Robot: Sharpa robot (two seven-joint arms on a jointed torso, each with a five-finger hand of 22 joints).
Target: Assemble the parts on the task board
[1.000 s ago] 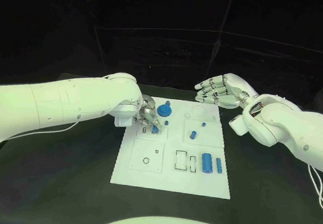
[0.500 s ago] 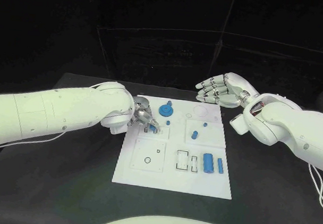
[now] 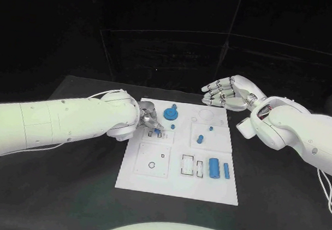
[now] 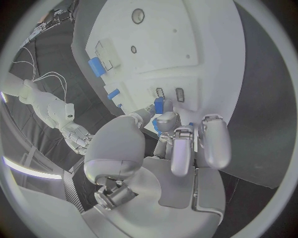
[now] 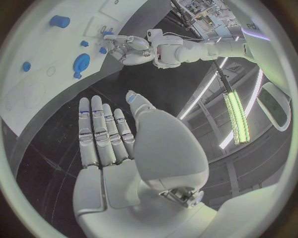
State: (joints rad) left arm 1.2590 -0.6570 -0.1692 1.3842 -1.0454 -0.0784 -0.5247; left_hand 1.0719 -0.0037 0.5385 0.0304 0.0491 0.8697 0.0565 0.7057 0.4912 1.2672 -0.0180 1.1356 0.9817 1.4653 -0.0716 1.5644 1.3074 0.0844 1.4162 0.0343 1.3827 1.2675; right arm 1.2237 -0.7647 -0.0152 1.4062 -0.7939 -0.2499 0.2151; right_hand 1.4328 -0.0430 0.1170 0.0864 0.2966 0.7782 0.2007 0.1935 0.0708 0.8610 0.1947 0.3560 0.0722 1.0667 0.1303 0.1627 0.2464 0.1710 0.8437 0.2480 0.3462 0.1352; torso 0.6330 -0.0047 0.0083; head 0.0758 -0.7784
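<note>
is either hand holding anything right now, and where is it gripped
The left hand pinches a small blue part at its fingertips over the task board; which end it grips cannot be told. The right hand holds nothing, fingers apart.

The board [image 3: 178, 174] looks like smooth white plastic with a faint sheen, and the blue parts [image 3: 212, 166] on it read as matt plastic. The left robot hand [image 3: 149, 120] and right robot hand [image 3: 227, 93] have a satin silver, metal-like finish (the palms glossier in the wrist views). The arms' white shells are smooth, glossy plastic. The desk [image 3: 64, 182] is matt black.
</note>
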